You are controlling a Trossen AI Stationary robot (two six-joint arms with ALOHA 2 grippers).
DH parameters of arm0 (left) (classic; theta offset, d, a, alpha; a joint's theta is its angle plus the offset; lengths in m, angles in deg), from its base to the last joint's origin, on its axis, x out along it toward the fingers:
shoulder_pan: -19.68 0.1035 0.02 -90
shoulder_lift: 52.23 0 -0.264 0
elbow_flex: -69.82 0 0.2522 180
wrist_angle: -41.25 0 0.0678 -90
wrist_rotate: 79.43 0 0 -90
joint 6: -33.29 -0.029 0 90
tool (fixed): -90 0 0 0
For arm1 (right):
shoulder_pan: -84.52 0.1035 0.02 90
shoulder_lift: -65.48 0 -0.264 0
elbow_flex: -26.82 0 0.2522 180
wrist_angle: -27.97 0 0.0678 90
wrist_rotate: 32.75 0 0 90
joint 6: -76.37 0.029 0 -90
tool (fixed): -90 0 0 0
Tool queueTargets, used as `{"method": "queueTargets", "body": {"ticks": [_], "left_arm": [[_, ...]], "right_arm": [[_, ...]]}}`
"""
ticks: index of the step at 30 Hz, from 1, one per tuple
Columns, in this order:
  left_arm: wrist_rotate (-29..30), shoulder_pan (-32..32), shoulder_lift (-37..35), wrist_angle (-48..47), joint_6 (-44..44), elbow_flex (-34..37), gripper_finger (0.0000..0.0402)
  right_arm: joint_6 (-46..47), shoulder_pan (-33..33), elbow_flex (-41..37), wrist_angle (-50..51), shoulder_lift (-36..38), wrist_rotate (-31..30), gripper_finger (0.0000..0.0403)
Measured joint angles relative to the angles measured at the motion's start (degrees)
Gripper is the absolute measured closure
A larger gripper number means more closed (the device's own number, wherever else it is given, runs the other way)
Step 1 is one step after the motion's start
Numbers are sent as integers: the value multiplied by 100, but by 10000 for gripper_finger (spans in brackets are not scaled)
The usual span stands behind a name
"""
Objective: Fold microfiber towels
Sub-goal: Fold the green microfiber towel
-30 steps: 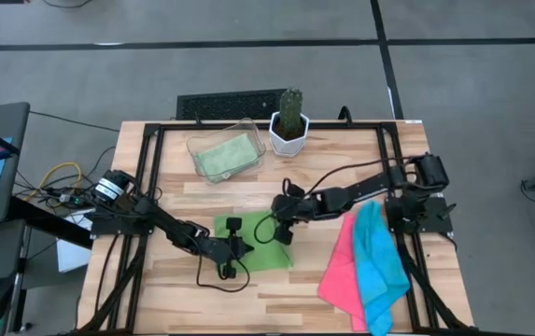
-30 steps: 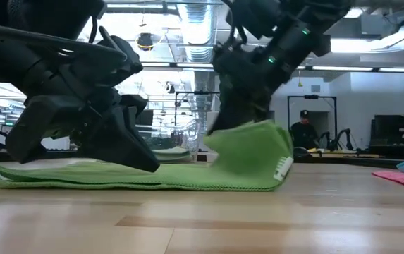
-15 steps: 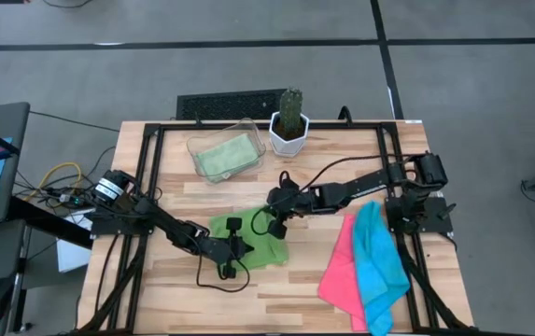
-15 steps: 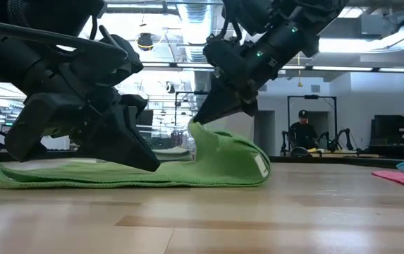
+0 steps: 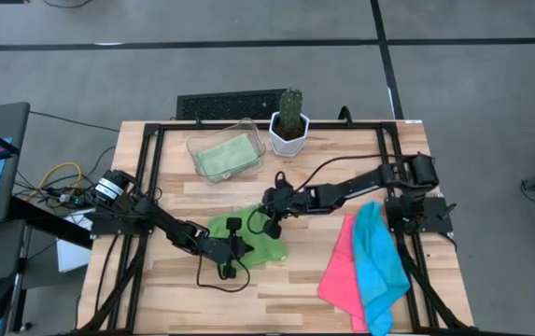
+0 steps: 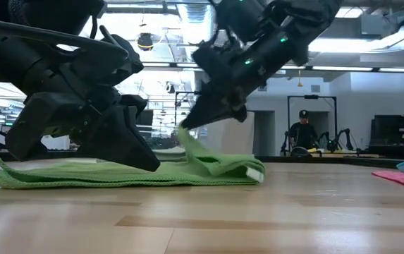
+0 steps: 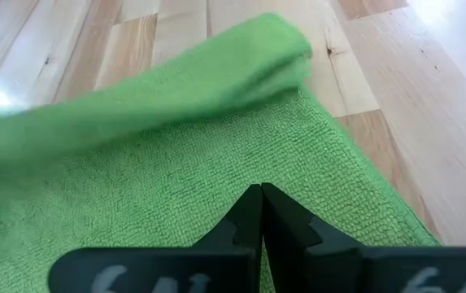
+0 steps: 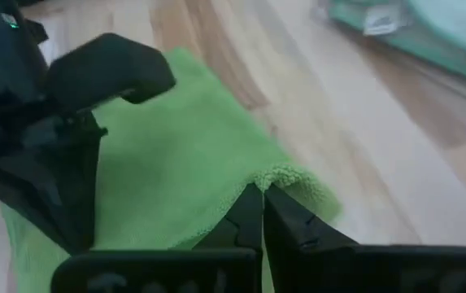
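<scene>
Moved: right pincer (image 5: pixel 269 224) carries its towel edge further left, over the flat half.
Towel: bright green towel (image 5: pixel 248 235) mid-worktop (image 5: pixel 342 289).
Pincers: right clamped on edge; left pincer (image 5: pixel 234 246) closed, pinning cloth.
Tip: align edges before release.

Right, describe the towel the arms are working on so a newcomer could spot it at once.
On the wooden table, look near the front middle, between the two dark arms. There lies the bright green towel, pinned flat by the left gripper, while the right gripper pinches one edge and carries it over the rest. The pale green towel sits in the clear tray; the pink towel and blue towel lie untouched to the right.
</scene>
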Motion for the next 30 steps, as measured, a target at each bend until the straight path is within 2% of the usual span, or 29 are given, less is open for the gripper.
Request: {"method": "queueTargets", "body": {"ticks": [10,16,30], "left_arm": [[1,0,0,-37,49,-1,402],[1,0,0,-16,63,0,402],[0,0,0,-7,133,0,401]], "right_arm": [[-305,-43,815,80,-585,293,378],[-305,-126,815,281,-703,309,380],[-165,-162,838,-133,-1005,469,375]]}}
